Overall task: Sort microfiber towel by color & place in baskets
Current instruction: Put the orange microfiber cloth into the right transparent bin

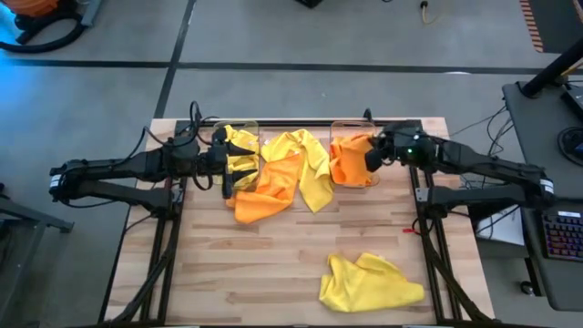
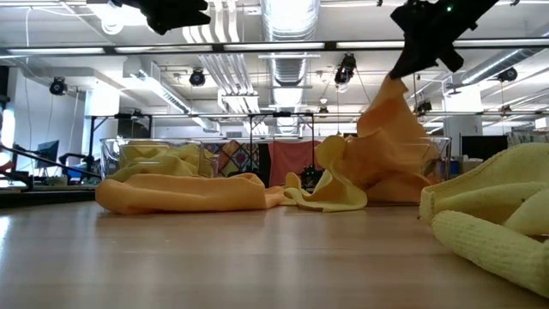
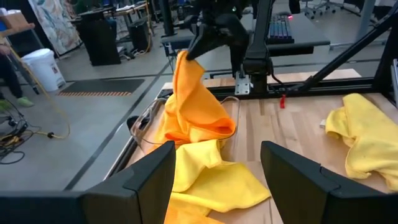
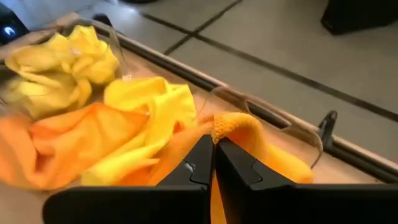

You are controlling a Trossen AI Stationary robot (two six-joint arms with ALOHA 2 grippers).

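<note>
1. The right gripper (image 1: 372, 157) hangs above the right clear plastic rectangular basket (image 1: 353, 128), its fingers pinched tight on a soft orange microfiber towel (image 3: 193, 106) that drapes down into that basket.
2. The left gripper (image 1: 228, 170) hovers by the left clear basket (image 2: 116, 153), fingers spread wide and holding nothing.
3. That basket holds a crumpled yellow towel (image 4: 56, 68).
4. Between the baskets lie another orange towel (image 1: 264, 191) and a yellow one (image 1: 310, 164).
5. A third yellow towel (image 1: 369, 282) lies well apart at the table's near edge.

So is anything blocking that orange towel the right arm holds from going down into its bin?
Nothing visible does. The right gripper holds the orange towel up directly over the right basket, its lower folds already inside with no other towel in the way.
</note>
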